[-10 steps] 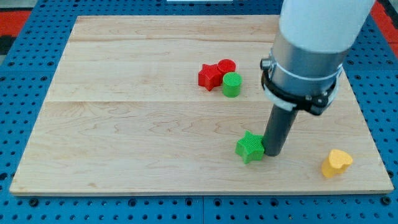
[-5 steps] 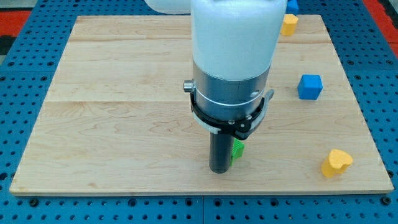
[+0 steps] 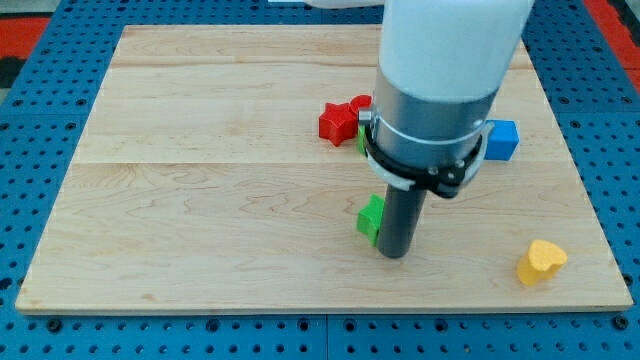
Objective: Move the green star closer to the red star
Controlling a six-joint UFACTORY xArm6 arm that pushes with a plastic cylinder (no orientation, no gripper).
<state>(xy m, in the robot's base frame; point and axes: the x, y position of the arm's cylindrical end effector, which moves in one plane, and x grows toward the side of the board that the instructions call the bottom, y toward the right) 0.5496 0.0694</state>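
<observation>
My arm's pale housing and grey collar are covering much of the far right of the light wooden board (image 3: 200, 150). My tip (image 3: 394, 254), the lower end of the dark rod, is resting on the board, touching the right side of the green plastic star (image 3: 370, 218); the rod is hiding that star's right half, so only its left points are showing. There is no pincer on this rig, so no opening can be given.

The red plastic star (image 3: 337, 122) is lying farther off, slightly left of the green star and apart from it. Behind it a red block (image 3: 361, 102) is showing only as a sliver, its shape unclear. The blue cube (image 3: 502, 140) is partly masked by the collar at its left edge. The yellow heart-like block (image 3: 541, 261) is sitting near the board's near right corner, close to the edge.

Bare wood is lying between the two stars and over the whole left half of the board.
</observation>
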